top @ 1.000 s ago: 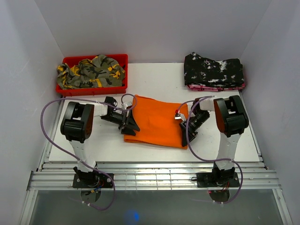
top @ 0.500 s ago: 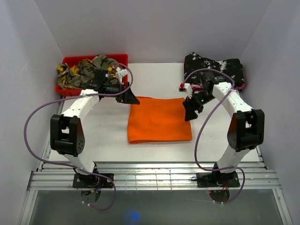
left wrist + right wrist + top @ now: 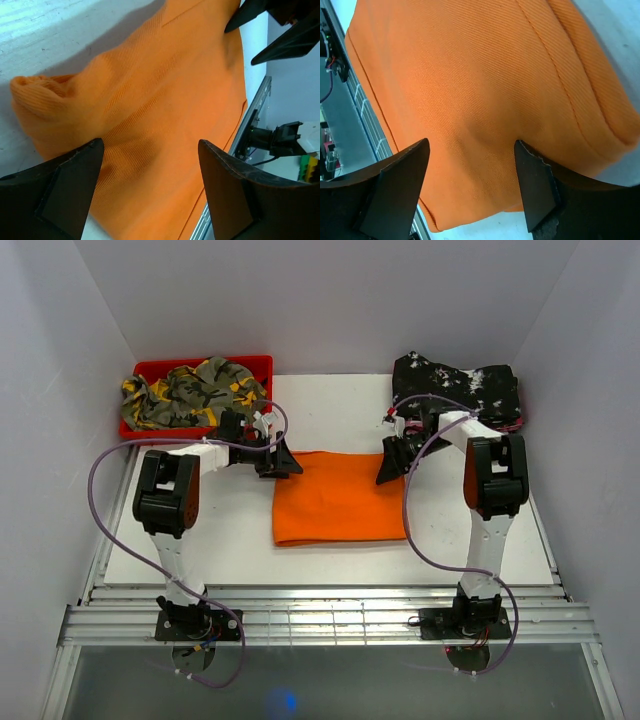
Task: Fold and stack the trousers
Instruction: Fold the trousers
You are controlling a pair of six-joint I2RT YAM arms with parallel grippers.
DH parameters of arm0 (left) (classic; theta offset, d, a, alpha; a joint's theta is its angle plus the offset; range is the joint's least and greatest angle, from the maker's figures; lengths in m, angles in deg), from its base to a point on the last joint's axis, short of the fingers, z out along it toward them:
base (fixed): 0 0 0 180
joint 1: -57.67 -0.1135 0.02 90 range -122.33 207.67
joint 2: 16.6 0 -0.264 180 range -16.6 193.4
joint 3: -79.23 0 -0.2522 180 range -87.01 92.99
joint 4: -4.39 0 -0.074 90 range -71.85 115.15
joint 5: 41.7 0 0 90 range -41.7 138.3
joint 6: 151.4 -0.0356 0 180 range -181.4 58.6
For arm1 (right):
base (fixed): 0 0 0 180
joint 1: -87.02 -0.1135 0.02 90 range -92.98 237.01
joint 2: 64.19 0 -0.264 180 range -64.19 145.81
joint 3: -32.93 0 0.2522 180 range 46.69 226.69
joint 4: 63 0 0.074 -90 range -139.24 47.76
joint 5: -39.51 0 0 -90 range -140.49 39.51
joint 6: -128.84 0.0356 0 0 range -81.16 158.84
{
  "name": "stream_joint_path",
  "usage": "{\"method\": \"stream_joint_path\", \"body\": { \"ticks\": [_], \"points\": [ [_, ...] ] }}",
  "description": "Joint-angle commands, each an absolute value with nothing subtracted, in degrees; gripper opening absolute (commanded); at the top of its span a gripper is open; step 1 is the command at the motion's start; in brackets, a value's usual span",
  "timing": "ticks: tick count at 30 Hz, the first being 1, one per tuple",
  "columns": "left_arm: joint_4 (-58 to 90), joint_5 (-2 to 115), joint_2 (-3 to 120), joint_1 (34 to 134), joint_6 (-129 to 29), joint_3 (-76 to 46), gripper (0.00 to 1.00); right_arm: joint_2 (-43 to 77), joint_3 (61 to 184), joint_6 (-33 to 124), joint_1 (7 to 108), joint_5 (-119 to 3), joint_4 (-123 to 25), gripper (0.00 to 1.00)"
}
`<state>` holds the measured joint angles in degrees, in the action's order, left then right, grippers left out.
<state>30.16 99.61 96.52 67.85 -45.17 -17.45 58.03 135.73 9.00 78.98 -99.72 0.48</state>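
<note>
From above: a second ago both grippers were low down at the sides of the trousers (image 3: pixel 340 502), and the cloth lay crooked. Now the left gripper (image 3: pixel 278 460) and the right gripper (image 3: pixel 392 466) sit at its two far corners. Both have let go, with their fingers spread and nothing in them. The trousers lie flat in a neat block between the two grippers and stretch back toward the arm bases. I think this fold is done, and stacking comes next.

Left wrist: the left gripper (image 3: pixel 149 150) is wide apart and holds nothing. The trousers (image 3: pixel 150 90) lie just under it and ahead of it, with a bumpy corner off to its left. I cannot tell if the fingers touch the cloth.

Right wrist: the right gripper (image 3: pixel 472 147) is wide apart too, with nothing in it. The trousers (image 3: pixel 470 75) fill the space under and ahead of it, with a thick folded edge to its right.
</note>
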Motion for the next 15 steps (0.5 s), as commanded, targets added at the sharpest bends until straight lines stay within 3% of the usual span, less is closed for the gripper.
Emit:
{"method": "stream_joint_path", "body": {
  "ticks": [1, 6, 8, 9, 12, 15],
  "points": [
    [32.20, 95.33, 92.14, 67.61, -51.45, -16.18, 0.89, 54.83, 134.93, 10.63, 80.07, -92.33, -4.50, 0.75],
    [33.79, 90.41, 80.63, 68.13, -62.08, -14.94, 0.98, 38.44, 135.38, 12.03, 80.07, -84.87, -7.83, 0.86],
    [34.23, 87.09, 73.62, 69.09, -69.64, -15.37, 0.98, 31.05, 133.28, 10.72, 80.33, -82.40, -8.98, 0.98],
    [34.41, 85.93, 71.40, 70.58, -72.10, -15.73, 0.98, 29.00, 131.96, 10.54, 80.42, -81.78, -9.07, 0.91],
    [35.28, 80.24, 64.62, 75.40, -81.42, -17.49, 0.98, 22.40, 123.99, 15.19, 81.03, -75.46, -9.95, 0.90],
    [32.84, 79.24, 60.23, 76.66, -80.48, -20.46, 0.98, 21.76, 119.39, 15.11, 83.76, -79.22, -4.69, 0.90]
  ]
}}
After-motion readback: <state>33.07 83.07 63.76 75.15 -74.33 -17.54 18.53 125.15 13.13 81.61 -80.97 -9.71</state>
